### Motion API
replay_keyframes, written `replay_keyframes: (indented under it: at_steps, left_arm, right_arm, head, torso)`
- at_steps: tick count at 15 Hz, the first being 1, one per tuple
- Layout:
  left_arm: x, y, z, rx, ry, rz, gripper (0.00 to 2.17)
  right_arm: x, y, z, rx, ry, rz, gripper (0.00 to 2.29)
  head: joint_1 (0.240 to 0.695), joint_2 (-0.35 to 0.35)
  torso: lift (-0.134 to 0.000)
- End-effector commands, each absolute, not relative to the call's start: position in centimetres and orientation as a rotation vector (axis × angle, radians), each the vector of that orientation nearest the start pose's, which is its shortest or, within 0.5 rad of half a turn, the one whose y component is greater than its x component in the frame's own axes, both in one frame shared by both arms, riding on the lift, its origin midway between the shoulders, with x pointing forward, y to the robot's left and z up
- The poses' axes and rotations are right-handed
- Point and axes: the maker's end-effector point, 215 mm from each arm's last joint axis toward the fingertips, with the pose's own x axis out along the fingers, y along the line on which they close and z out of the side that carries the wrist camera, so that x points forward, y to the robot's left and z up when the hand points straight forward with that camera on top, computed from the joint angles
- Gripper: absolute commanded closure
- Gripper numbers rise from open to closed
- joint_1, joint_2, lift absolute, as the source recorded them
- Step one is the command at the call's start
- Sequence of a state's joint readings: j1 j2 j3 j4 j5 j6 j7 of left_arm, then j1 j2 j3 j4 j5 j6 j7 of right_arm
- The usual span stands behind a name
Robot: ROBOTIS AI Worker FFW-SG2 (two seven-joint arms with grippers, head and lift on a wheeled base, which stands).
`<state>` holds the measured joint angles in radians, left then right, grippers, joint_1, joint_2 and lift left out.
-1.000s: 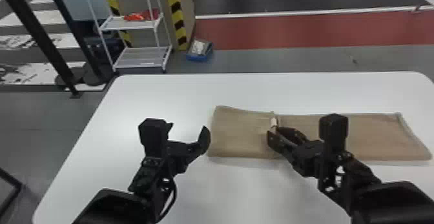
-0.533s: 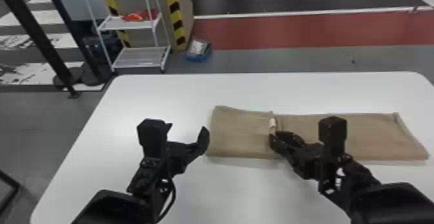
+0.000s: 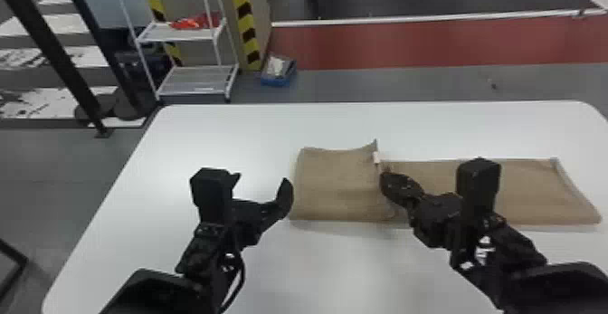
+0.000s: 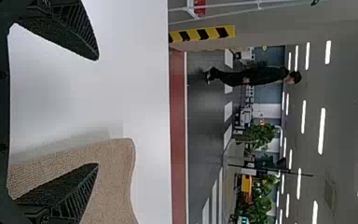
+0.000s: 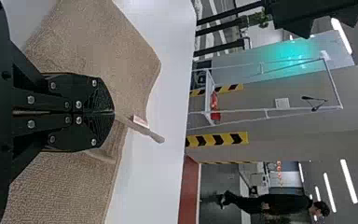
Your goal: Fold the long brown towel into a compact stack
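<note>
Long brown towel (image 3: 339, 186) on the white tabletop (image 3: 217, 136), its length running roughly parallel to the far edge, from the middle toward the right edge. The right pincer (image 3: 383, 182) is closed on the margin of the towel's upper layer, between its left and right ends; a small white tag (image 3: 376, 157) lies on this margin, just beyond the fingertips toward the far edge. The left pincer (image 3: 261, 181) stands open and empty near the towel's left end, one finger close to the cloth; contact cannot be determined
</note>
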<state>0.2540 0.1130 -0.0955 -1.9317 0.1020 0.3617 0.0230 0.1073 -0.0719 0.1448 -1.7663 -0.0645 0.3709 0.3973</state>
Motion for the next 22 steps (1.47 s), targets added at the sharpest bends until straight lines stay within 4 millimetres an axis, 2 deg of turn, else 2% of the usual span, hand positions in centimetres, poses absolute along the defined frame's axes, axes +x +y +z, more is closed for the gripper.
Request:
replay_keyframes:
  at_steps: [1,5,9,10,12,14,17,20,22]
  left_arm:
    - [50.9,19.1,-39.6,0.007,0.27,-0.113,0.07]
    - [50.8,19.0,-39.6,0.006,0.271,-0.115,0.07]
    - [50.7,18.4,-39.7,0.005,0.271,-0.124,0.07]
    - [50.6,18.4,-39.6,0.006,0.27,-0.123,0.07]
    - [50.5,18.5,-39.3,0.005,0.265,-0.12,0.07]
    - [50.4,18.5,-39.3,0.005,0.266,-0.119,0.07]
    - [50.0,18.4,-39.6,0.004,0.271,-0.121,0.07]
    - [50.0,18.7,-39.6,0.006,0.271,-0.117,0.07]
    - [49.8,18.9,-39.7,0.004,0.27,-0.115,0.07]
  right_arm:
    - [50.9,-8.9,-39.8,0.047,0.298,0.536,1.3]
    - [49.8,-10.1,-43.0,0.047,0.37,0.513,1.3]
    - [49.9,-11.1,-45.1,0.036,0.449,0.48,1.28]
    - [50.0,-11.2,-45.3,0.036,0.456,0.472,1.15]
    - [50.0,-11.8,-45.3,0.038,0.452,0.455,0.57]
    - [50.2,-12.0,-44.7,0.052,0.428,0.452,0.33]
    - [50.9,-11.7,-44.4,0.055,0.428,0.452,0.34]
    - [51.5,-11.3,-45.3,0.054,0.458,0.458,0.35]
    - [51.6,-10.9,-45.8,0.055,0.469,0.464,0.47]
  head:
    - [0.695,0.122]
    - [0.695,0.104]
    - [0.695,0.092]
    - [0.695,0.086]
    - [0.695,0.08]
    - [0.695,0.073]
    - [0.695,0.072]
    - [0.695,0.073]
    - [0.695,0.076]
  torso:
    - [-0.125]
    - [-0.125]
    - [-0.125]
    - [-0.125]
    - [-0.125]
    - [-0.125]
    - [-0.125]
    - [-0.125]
    - [-0.125]
